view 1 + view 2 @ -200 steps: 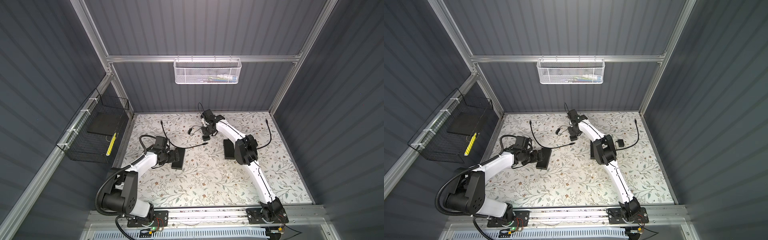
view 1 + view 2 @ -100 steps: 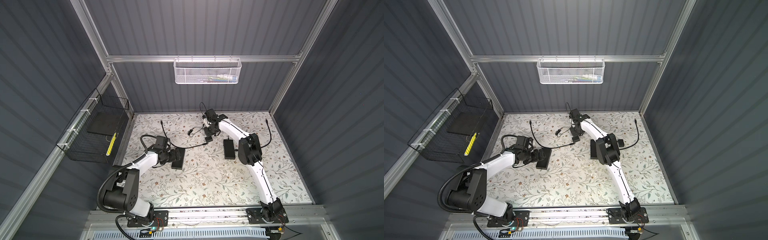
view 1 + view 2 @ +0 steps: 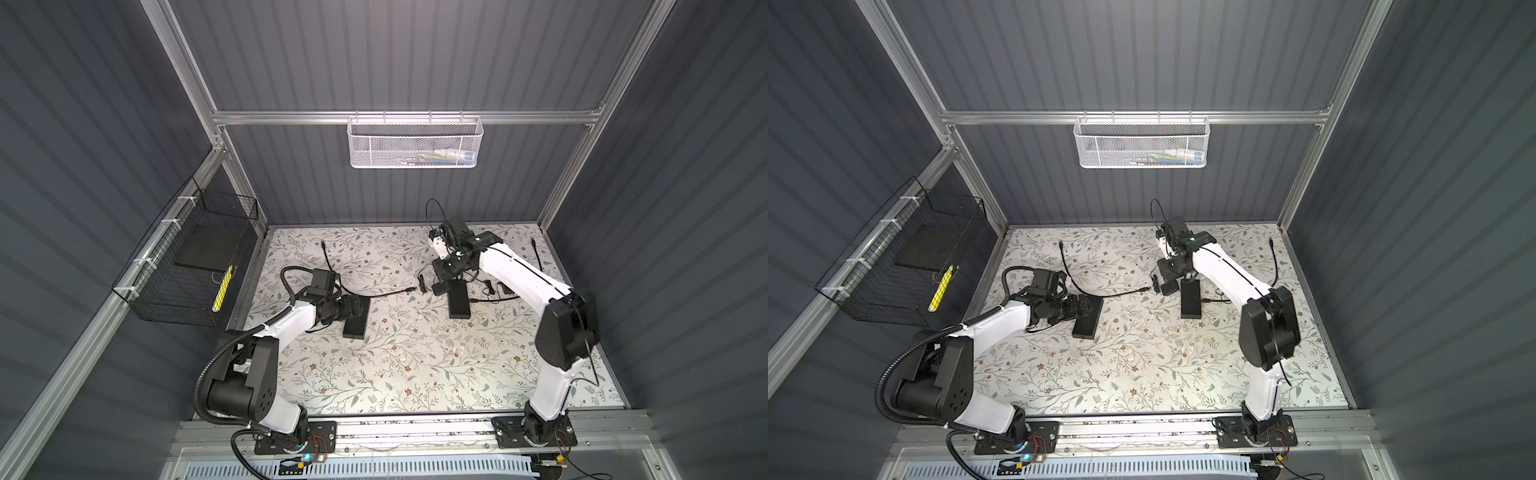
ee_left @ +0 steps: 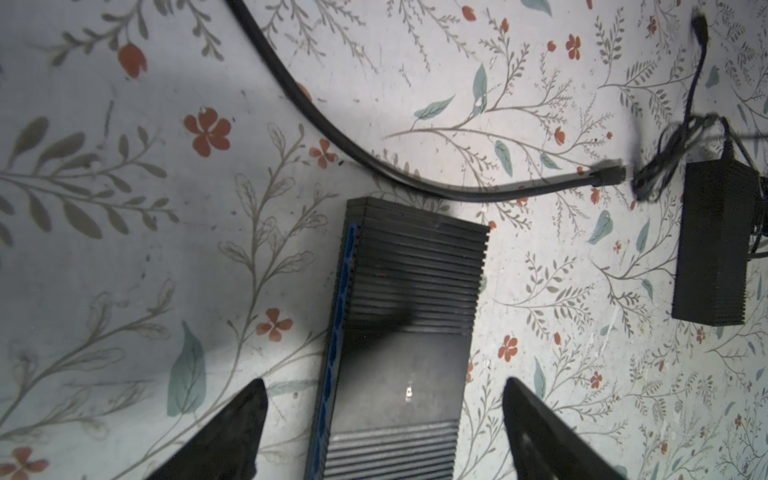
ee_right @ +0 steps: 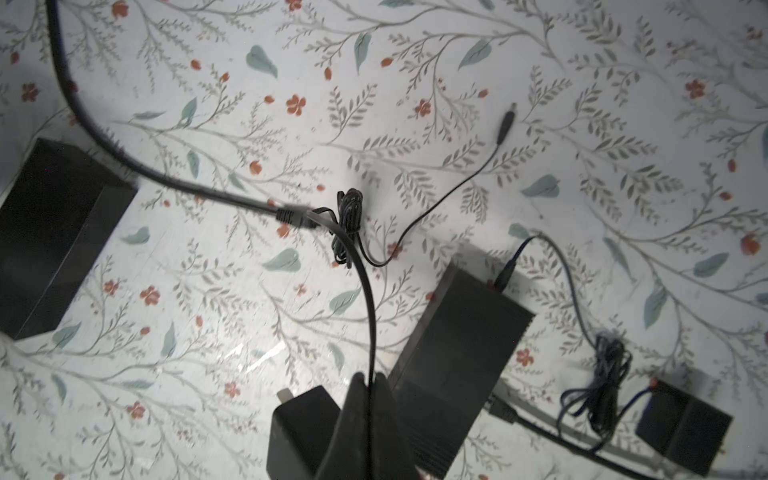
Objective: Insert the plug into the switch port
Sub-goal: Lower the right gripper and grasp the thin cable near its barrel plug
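Observation:
My left gripper [image 4: 383,381] is open, its fingers [image 4: 232,428] standing on either side of a black ribbed switch [image 4: 407,291] with a blue side, not touching it. A thick black cable ends in a plug [image 4: 609,176] lying on the mat beyond that switch [image 3: 356,320]. My right gripper [image 5: 370,380] is shut on the thin cord of a black power adapter [image 5: 303,432]. That cord runs through a tied bundle [image 5: 349,220] to a barrel plug [image 5: 507,124] lying loose. A second switch [image 5: 461,345] beside the right gripper [image 3: 442,282] has cords plugged in.
Another adapter [image 5: 681,432] with a bundled cord lies past the second switch. A black cable [image 3: 536,253] plugged into the second switch runs to the back right of the flowered mat. A white mesh basket [image 3: 415,143] hangs on the back wall and a black wire basket [image 3: 195,266] on the left wall.
The right gripper has shut on the thin cord and moved right and nearer, taking the adapter and cord bundle with it. The left arm has held still.

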